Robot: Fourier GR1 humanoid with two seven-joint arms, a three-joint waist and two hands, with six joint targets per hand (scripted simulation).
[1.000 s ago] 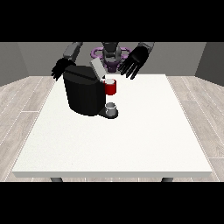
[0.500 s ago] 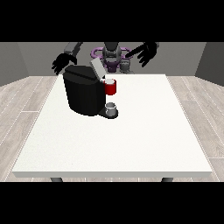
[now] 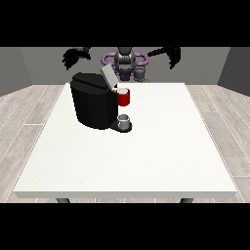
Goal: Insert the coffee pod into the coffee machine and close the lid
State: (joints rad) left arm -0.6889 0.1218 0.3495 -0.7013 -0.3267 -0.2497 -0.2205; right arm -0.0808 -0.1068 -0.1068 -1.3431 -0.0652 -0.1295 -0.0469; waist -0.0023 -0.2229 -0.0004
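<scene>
I see coffee machine (image 3: 95,105) lid (image 3: 108,76) raised; both hands, left (image 3: 73,57) and right (image 3: 171,54), empty, fingers spread, far above desk (image 3: 146,156).

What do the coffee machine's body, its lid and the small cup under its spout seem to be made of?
Coffee machine: likely matte black plastic, with dark, even, unshining sides. Lid: a pale grey flap, raised; plastic or brushed metal, can't tell. Cup: grey with a lighter sheen, possibly metal or glazed ceramic.
</scene>
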